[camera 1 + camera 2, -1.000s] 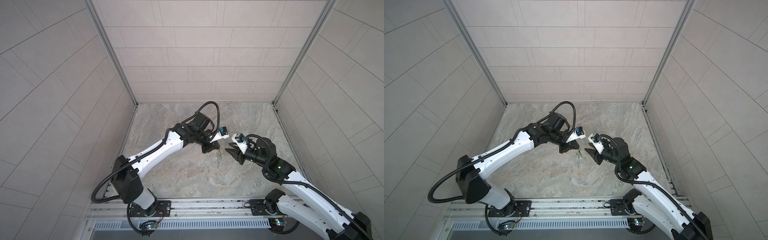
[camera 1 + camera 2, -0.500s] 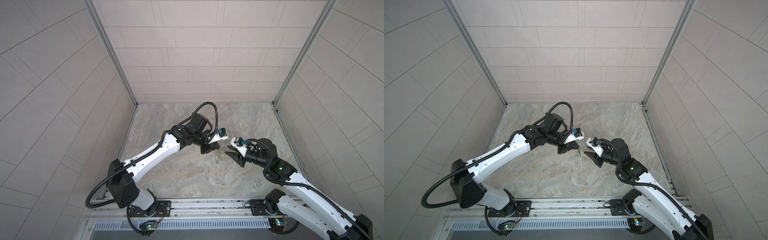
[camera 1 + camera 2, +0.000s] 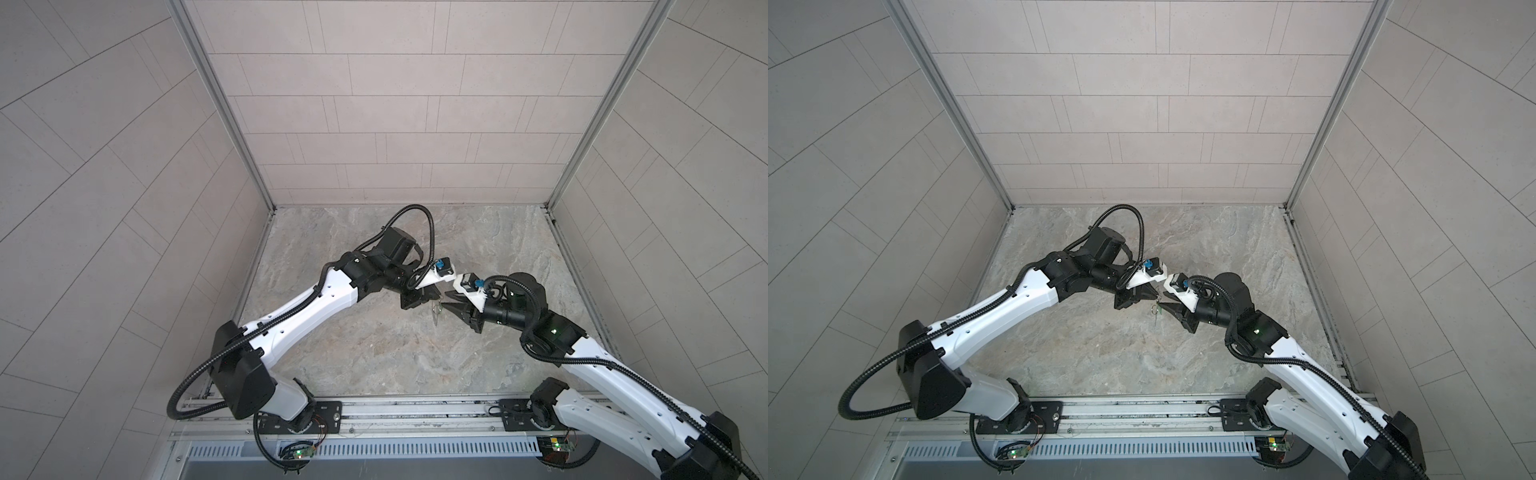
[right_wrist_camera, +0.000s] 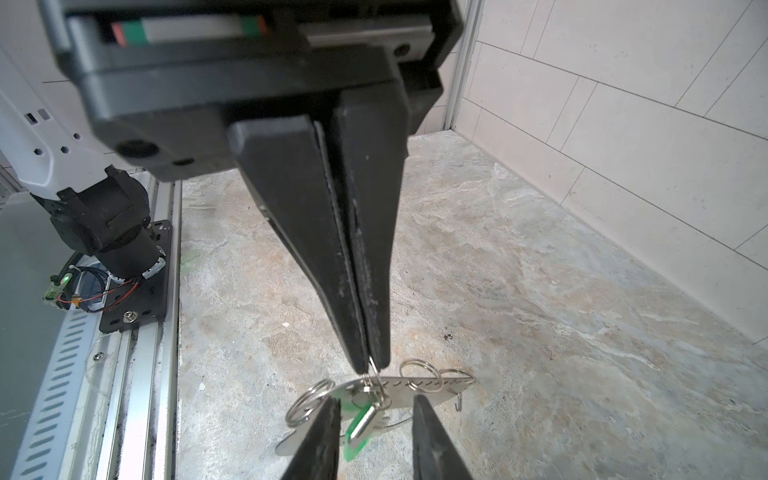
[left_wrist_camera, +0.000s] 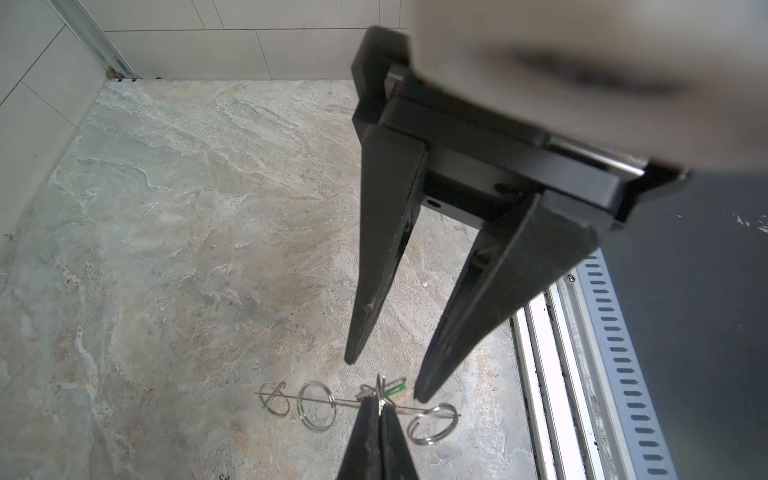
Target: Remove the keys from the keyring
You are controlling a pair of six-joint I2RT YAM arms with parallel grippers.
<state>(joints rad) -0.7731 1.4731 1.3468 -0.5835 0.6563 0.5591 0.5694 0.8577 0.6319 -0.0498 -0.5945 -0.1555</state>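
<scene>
A: Step?
B: Grabbing keys (image 4: 356, 430), hooked on keyring (image 4: 419, 384), dangling over mid counter (image 4: 540, 311). Held by left pincer (image 4: 370, 361), shut tight on a wire loop (image 4: 372, 376). Straddled by right pincer (image 5: 385, 379), part open, gripping nothing.
A: Next?
B: Probably close, then tug right.

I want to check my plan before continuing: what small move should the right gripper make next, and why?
Probably close the right gripper on the green key. Its jaws stand open on either side of the key, while the left gripper is shut on a wire loop of the keyring, so the keyring looks steadied.
</scene>
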